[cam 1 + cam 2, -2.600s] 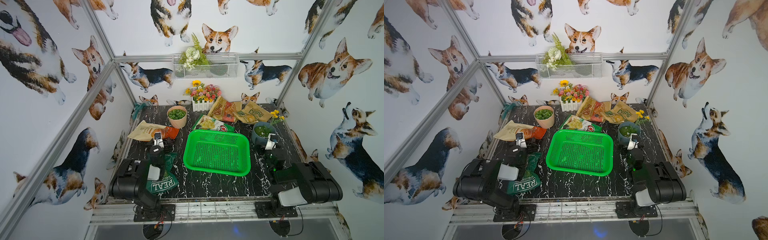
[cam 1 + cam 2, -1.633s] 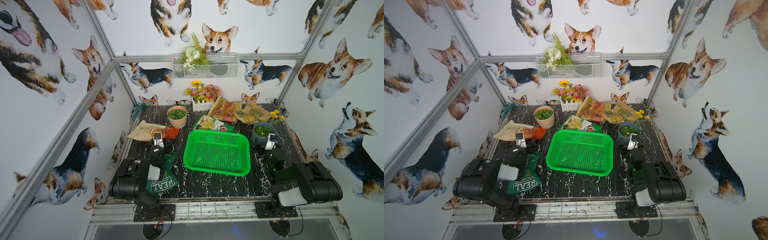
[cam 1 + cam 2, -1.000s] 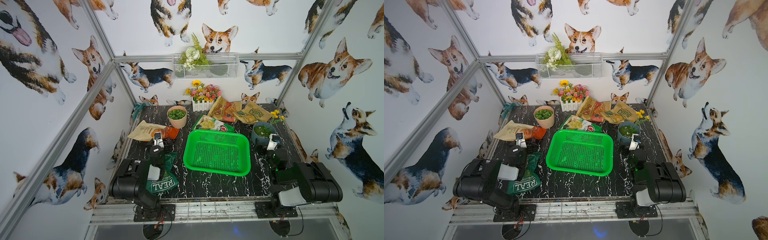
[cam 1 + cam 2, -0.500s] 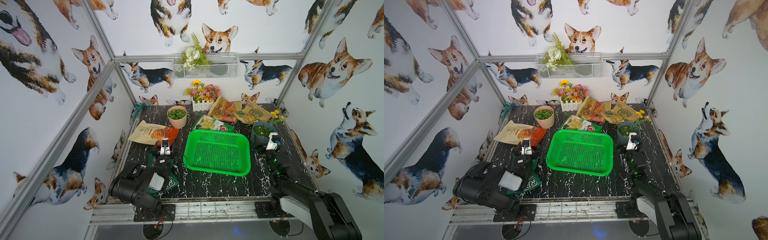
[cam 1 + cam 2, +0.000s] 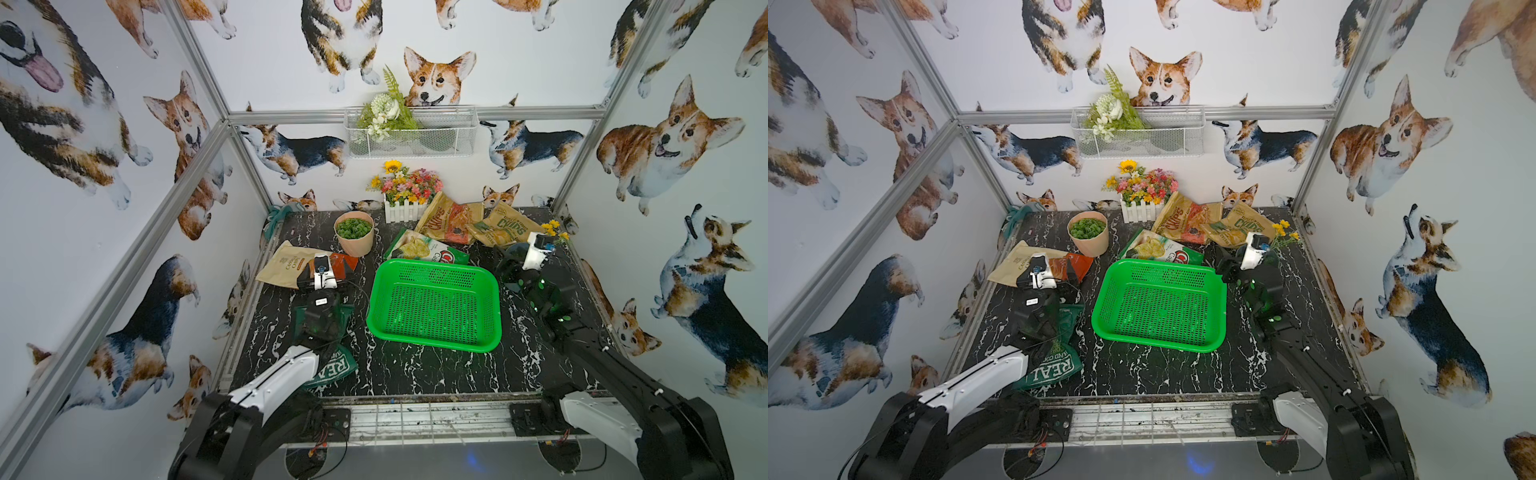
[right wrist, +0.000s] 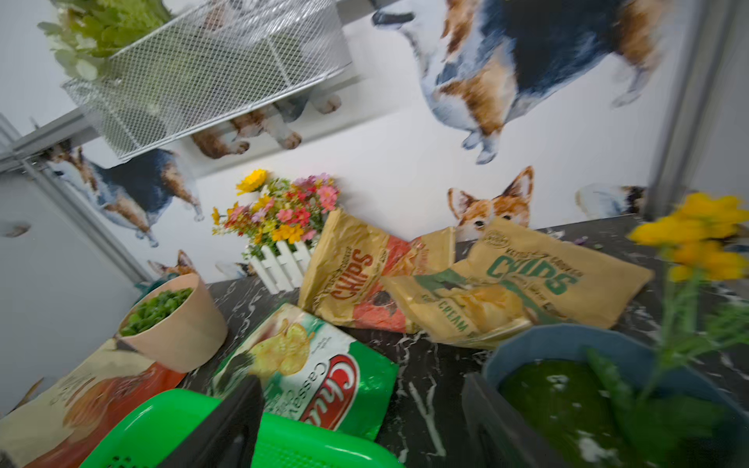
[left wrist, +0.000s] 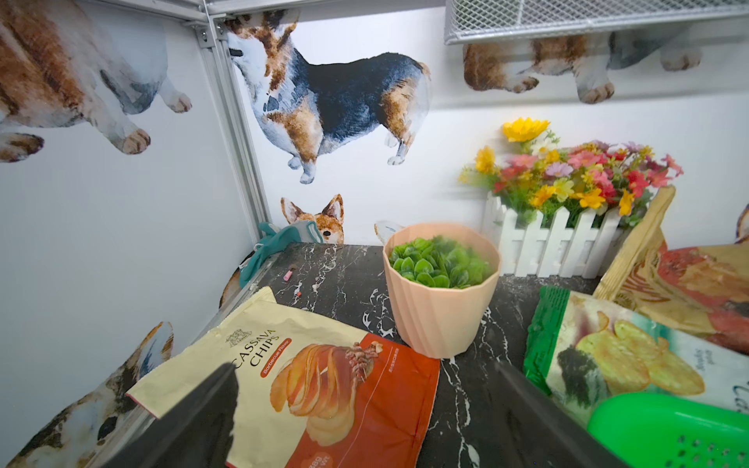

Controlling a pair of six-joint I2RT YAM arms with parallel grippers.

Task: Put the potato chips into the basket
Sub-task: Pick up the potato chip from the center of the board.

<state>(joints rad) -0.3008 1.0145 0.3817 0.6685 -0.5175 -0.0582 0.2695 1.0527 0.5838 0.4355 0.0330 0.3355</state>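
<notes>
The green basket (image 5: 434, 305) (image 5: 1158, 305) lies mid-table with nothing in it. A cream-and-orange bag of potato chips (image 5: 286, 266) (image 7: 308, 385) lies to its left. My left gripper (image 5: 326, 272) (image 7: 364, 409) is open high above that bag's orange end. The dark green "REAL" bag (image 5: 336, 365) lies under the left arm. Behind the basket lie the green-white "Chuba" bag (image 5: 428, 251) (image 6: 308, 368) and two tan "CHIPS" bags (image 5: 449, 218) (image 5: 505, 228). My right gripper (image 5: 513, 262) (image 6: 364, 425) hangs open and holds nothing. It is over the basket's far right corner, between the Chuba bag and a blue pot.
A peach pot of green leaves (image 5: 354, 232) stands behind the cream-and-orange bag. The blue pot (image 6: 567, 389) and yellow flowers (image 5: 555, 228) sit close to the right gripper. A white picket planter (image 5: 405, 208) stands at the back wall, with a wire mesh basket (image 5: 409, 133) above it.
Both arms have stretched forward from their folded poses at the front. The left gripper rose over the cream-and-orange bag; the right moved toward the blue pot.
</notes>
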